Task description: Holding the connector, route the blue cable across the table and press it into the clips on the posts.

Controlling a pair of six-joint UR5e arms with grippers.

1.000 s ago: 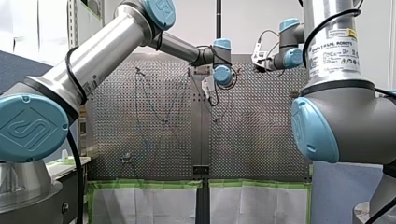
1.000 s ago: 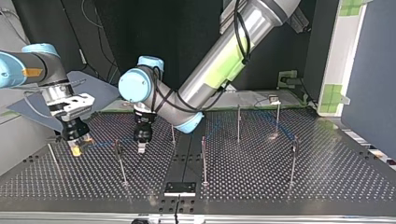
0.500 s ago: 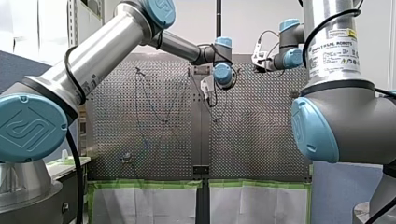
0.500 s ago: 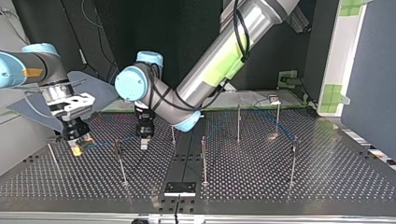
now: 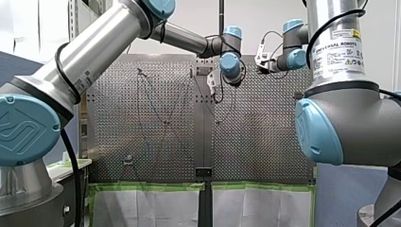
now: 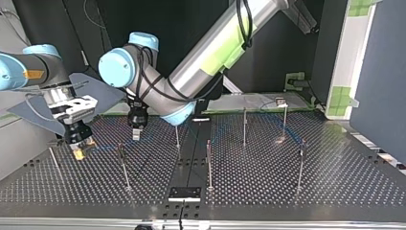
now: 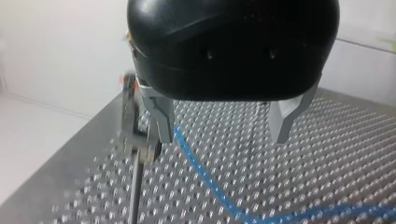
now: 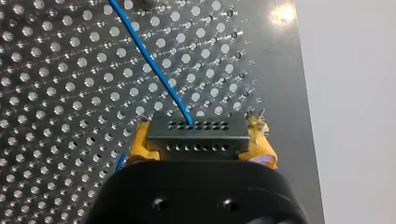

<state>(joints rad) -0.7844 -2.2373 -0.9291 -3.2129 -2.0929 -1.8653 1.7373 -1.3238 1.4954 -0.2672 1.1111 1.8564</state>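
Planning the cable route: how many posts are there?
7, top view: post far left, another beside it, two flanking the centre strip, three right. Some may be hidden.

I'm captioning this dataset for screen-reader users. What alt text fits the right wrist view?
My right gripper, with yellow pads, is shut on a dark connector with rows of small holes. The blue cable leaves the connector's front and runs away from the gripper across the perforated table.
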